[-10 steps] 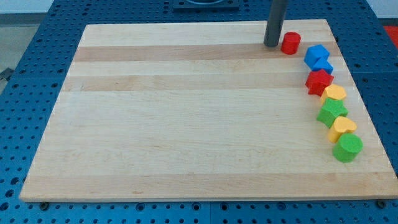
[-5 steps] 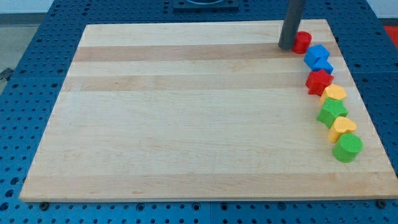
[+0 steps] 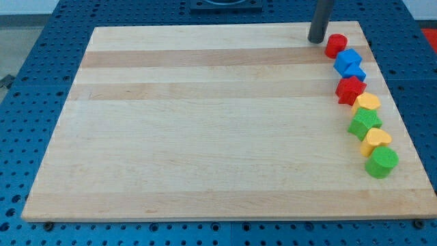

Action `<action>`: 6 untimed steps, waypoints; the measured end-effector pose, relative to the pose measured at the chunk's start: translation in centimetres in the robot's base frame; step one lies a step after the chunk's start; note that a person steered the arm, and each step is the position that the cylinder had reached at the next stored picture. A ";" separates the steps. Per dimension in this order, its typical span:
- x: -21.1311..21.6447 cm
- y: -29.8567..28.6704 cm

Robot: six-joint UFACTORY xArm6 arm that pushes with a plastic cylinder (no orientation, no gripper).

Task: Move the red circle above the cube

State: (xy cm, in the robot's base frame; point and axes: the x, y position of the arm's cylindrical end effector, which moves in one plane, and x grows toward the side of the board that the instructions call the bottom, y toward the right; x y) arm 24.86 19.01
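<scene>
The red circle (image 3: 335, 46) lies near the board's top right corner, just above and slightly left of the blue cube (image 3: 349, 63), close to touching it. My tip (image 3: 317, 40) stands just left of the red circle and a little higher in the view, with a small gap between them.
Below the blue cube a column of blocks runs down the right edge: a red star-like block (image 3: 350, 90), a yellow block (image 3: 367, 102), a green star (image 3: 364, 123), a yellow heart (image 3: 375, 141) and a green cylinder (image 3: 381, 162). The wooden board (image 3: 205, 123) lies on a blue perforated table.
My tip moved right, pushing the red circle right toward the blue cube, then drew back slightly up and left, away from it.
</scene>
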 end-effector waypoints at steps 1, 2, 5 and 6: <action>0.4 0.0; 0.7 0.0; 1.2 0.0; -2.0 0.2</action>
